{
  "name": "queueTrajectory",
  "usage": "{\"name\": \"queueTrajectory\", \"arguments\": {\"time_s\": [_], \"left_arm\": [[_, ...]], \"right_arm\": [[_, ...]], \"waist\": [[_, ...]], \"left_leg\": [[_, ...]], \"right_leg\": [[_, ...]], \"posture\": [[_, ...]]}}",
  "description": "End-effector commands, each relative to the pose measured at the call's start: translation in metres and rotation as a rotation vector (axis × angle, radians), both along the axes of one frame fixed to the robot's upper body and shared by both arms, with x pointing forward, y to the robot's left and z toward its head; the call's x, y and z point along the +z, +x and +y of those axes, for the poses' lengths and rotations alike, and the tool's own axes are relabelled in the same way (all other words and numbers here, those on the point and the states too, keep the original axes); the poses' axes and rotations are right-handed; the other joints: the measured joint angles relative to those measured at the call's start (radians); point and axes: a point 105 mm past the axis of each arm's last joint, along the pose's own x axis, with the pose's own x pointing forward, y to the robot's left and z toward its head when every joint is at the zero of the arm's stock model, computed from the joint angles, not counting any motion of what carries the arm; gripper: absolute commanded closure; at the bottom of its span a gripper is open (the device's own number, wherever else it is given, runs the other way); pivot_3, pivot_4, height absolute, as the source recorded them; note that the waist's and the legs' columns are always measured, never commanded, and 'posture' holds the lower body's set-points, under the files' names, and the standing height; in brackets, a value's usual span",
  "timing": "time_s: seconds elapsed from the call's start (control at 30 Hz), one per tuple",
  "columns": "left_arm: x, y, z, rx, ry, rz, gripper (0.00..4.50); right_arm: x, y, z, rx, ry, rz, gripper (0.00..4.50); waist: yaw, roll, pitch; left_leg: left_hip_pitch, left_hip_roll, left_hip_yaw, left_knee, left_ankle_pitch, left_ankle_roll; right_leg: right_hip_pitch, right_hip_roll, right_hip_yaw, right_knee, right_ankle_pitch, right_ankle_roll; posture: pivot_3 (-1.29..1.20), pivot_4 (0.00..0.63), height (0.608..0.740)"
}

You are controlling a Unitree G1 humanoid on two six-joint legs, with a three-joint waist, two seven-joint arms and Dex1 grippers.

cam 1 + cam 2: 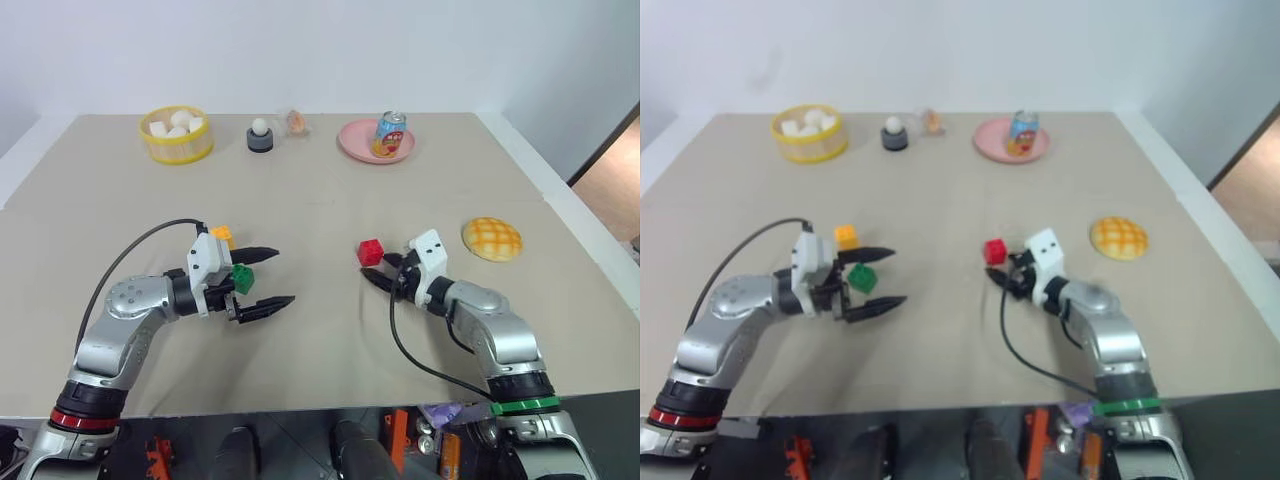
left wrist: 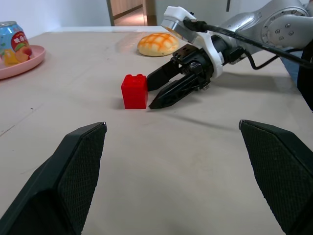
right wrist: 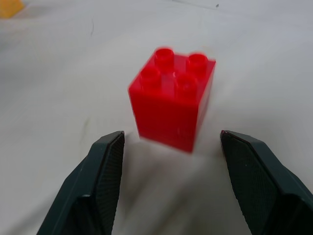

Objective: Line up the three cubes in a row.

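- A beige table [image 1: 330,210] with a white border fills the scene.
- A plain pale wall [image 1: 320,50] rises behind it.
- A brown floor [image 1: 612,180] shows at right.

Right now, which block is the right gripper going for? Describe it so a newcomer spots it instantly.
On the beige table, look toward the right gripper, left of the checkered bun. Just off its open fingertips stands the red block, studs up, not gripped. It stands alone; the green block and orange block sit by the left gripper.
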Motion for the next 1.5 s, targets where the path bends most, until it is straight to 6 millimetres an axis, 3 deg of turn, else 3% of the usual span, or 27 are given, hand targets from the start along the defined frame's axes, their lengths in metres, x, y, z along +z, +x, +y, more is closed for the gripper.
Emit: {"name": "queueTrajectory", "arguments": {"time_s": [0.03,0.53,0.57,0.7,1.0,1.13,1.27,1.5], "left_arm": [[0.013,-0.004,0.0,-0.002,-0.024,-0.049,0.0],[0.015,-0.001,0.002,0.049,-0.036,-0.056,0.0],[0.015,-0.001,0.002,0.051,-0.039,-0.057,0.0],[0.016,-0.001,0.002,0.069,-0.055,-0.063,0.0],[0.014,-0.006,0.01,0.092,-0.066,-0.059,0.0],[0.014,-0.011,0.019,0.094,-0.064,-0.052,0.0],[0.015,-0.016,0.033,0.105,-0.045,-0.049,0.0],[0.028,-0.032,0.041,0.109,-0.08,-0.075,0.0]], "right_arm": [[0.01,0.005,0.008,0.005,0.018,-0.044,1.28],[0.009,0.013,0.013,0.008,-0.036,-0.091,1.28],[0.009,0.014,0.013,0.001,-0.034,-0.095,1.83],[0.011,0.016,0.012,-0.007,-0.024,-0.103,3.18],[0.016,0.022,0.005,0.015,-0.038,-0.116,3.29],[0.032,0.015,0.006,0.15,-0.01,-0.143,3.29],[0.053,-0.018,0.015,0.496,-0.036,-0.122,3.29],[0.056,-0.051,0.027,0.769,-0.111,-0.075,3.29]], "waist": [[0.0,0.0,0.0],[-0.001,0.0,0.0],[-0.001,0.0,0.0],[-0.001,0.0,0.0],[-0.001,0.0,0.0],[0.0,0.0,0.0],[0.0,0.0,0.0],[-0.001,0.0,0.0]], "left_leg": [[0.0,0.0,0.0,0.0,0.0,0.0],[0.0,0.0,0.0,0.0,0.0,0.0],[0.0,0.0,0.0,0.0,0.0,0.0],[0.0,0.0,0.0,-0.001,0.0,0.0],[0.0,0.0,0.0,-0.001,0.0,0.0],[0.0,0.0,0.0,-0.001,0.0,0.0],[-0.001,0.0,0.0,-0.002,0.0,0.0],[-0.001,0.001,0.001,-0.003,-0.001,0.0]], "right_leg": [[0.0,0.0,0.0,0.0,0.0,0.0],[0.0,0.0,0.0,0.0,0.0,0.0],[0.0,0.0,0.0,0.0,0.0,0.0],[0.0,0.0,0.0,0.0,0.0,0.0],[-0.001,0.0,0.0,0.0,0.0,0.0],[-0.001,0.0,0.0,-0.001,0.0,0.0],[-0.002,0.0,0.0,-0.001,-0.001,-0.001],[-0.002,0.0,0.0,-0.001,-0.002,-0.001]], "posture": [[0.0,0.15,0.74],[0.0,0.15,0.74],[0.0,0.15,0.74],[0.0,0.15,0.74],[0.0,0.15,0.74],[0.0,0.15,0.74],[0.0,0.15,0.74],[0.0,0.15,0.74]]}}
